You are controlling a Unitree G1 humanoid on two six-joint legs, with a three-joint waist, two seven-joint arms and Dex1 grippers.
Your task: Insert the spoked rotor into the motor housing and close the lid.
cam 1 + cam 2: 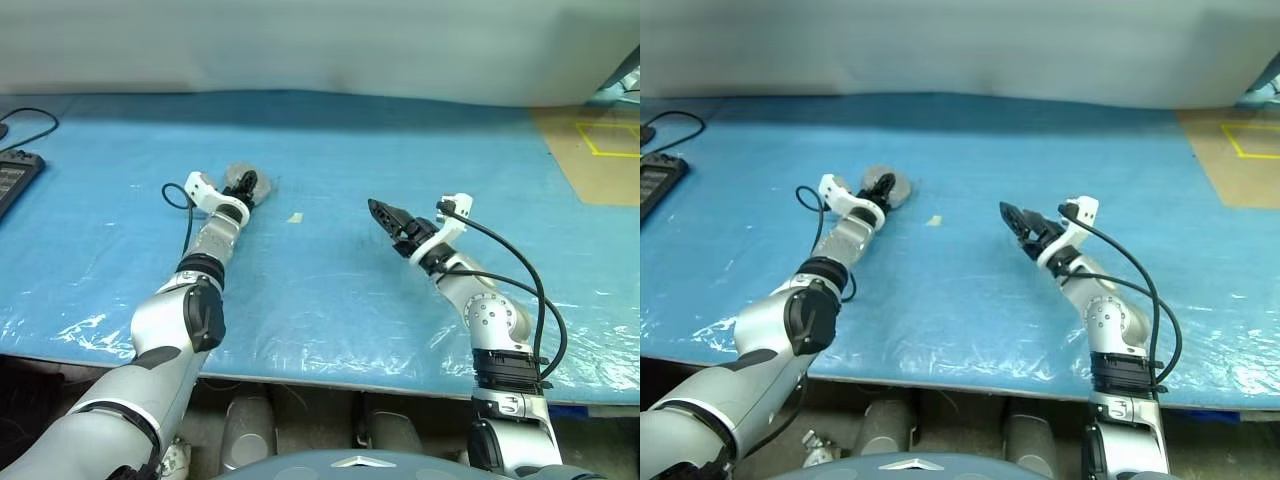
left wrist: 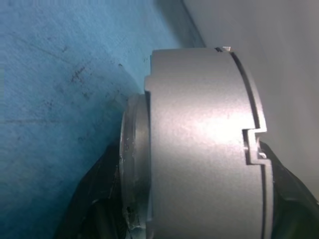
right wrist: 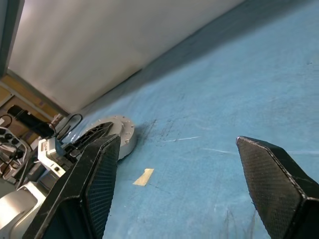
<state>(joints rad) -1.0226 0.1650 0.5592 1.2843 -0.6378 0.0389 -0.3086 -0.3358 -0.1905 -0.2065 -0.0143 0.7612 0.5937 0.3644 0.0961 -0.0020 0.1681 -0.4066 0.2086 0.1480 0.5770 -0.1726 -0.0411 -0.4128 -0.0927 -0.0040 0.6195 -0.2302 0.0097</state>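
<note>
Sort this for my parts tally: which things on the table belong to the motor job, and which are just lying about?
Job: motor housing, being released by the left gripper; right gripper, open and holding nothing.
Lying about: small tan scrap; keyboard; black cable.

We see a blue plastic-covered table (image 1: 330, 300), with a pale grey wall (image 1: 320, 45) along its far edge. Far right: tan patch of the table top with yellow tape lines (image 1: 598, 143). Far left: black keyboard (image 1: 14, 180) and cable (image 1: 30, 125).
</note>
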